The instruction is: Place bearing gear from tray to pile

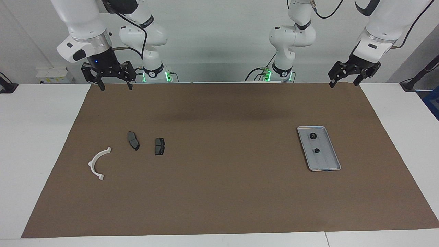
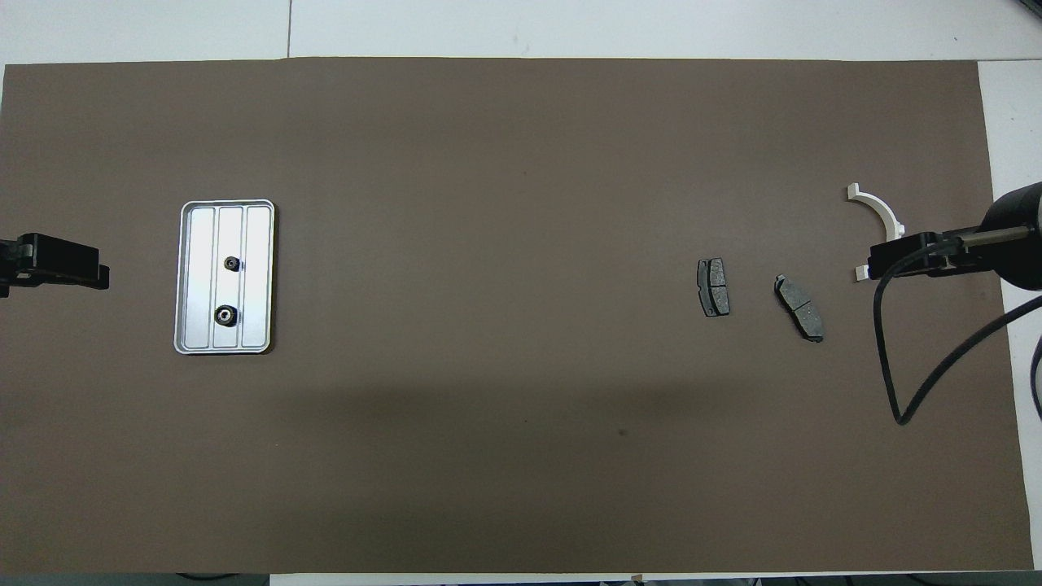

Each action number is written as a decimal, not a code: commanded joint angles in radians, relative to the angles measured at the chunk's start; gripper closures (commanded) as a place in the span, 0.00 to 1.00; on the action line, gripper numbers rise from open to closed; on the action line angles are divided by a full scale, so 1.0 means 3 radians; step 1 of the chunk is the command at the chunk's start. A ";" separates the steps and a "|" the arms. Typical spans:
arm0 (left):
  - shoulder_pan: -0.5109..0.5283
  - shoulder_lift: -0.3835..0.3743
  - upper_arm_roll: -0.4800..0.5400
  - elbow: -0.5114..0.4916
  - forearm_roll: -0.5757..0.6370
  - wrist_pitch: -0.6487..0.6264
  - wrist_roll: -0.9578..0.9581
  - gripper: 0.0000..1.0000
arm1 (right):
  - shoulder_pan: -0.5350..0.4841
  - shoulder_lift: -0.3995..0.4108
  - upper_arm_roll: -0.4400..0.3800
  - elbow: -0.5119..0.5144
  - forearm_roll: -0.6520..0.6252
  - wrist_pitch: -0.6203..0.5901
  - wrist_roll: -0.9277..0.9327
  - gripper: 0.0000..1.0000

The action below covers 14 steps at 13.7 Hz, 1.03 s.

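Note:
Two small black bearing gears (image 1: 312, 136) (image 1: 317, 150) lie in the silver tray (image 1: 326, 162) toward the left arm's end of the table; the overhead view shows the gears (image 2: 232, 263) (image 2: 225, 315) on the tray (image 2: 257, 277). The pile sits toward the right arm's end: a white curved bracket (image 1: 92, 160) (image 2: 883, 212) and two dark brake pads (image 1: 133, 140) (image 1: 159, 146) (image 2: 714, 287) (image 2: 799, 307). My left gripper (image 1: 344, 84) hangs open and empty over the mat's edge by its base. My right gripper (image 1: 116, 87) also hangs open and empty over the opposite edge, and in the overhead view it covers part of the bracket.
A brown mat (image 1: 219, 192) covers most of the white table (image 1: 34, 137). A black cable (image 2: 895, 366) loops down from the right arm over the mat's end.

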 commanded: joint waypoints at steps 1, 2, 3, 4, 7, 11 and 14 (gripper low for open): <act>-0.0046 -0.0126 0.0021 -0.0166 0.0020 0.0074 -0.0003 0.00 | -0.0010 -0.0048 0.0000 -0.0018 0.0028 -0.0011 -0.0020 0.00; -0.0016 -0.0126 0.0021 -0.0167 0.0020 0.0085 -0.0013 0.00 | -0.0010 -0.0053 0.0000 -0.0018 0.0028 -0.0011 -0.0020 0.00; -0.0005 -0.0136 0.0031 -0.0187 0.0020 0.0075 -0.0033 0.00 | -0.0010 -0.0048 0.0000 -0.0018 0.0028 -0.0011 -0.0025 0.00; -0.0005 -0.0141 0.0041 -0.0187 0.0020 0.0069 -0.0044 0.00 | -0.0015 -0.0053 0.0000 -0.0018 0.0028 -0.0011 -0.0025 0.00; 0.0091 -0.0151 0.0052 -0.0202 0.0025 0.0059 -0.0024 0.00 | -0.0010 -0.0053 0.0000 -0.0023 0.0028 -0.0011 -0.0025 0.00; 0.0280 -0.0366 0.0052 -0.0799 0.0036 0.0742 0.0068 0.00 | -0.0015 -0.0053 0.0000 -0.0023 0.0028 -0.0016 -0.0025 0.00; 0.0342 -0.0325 0.0057 -0.1244 0.0030 0.1197 0.0277 0.00 | -0.0010 -0.0053 0.0000 -0.0023 0.0033 -0.0041 -0.0025 0.00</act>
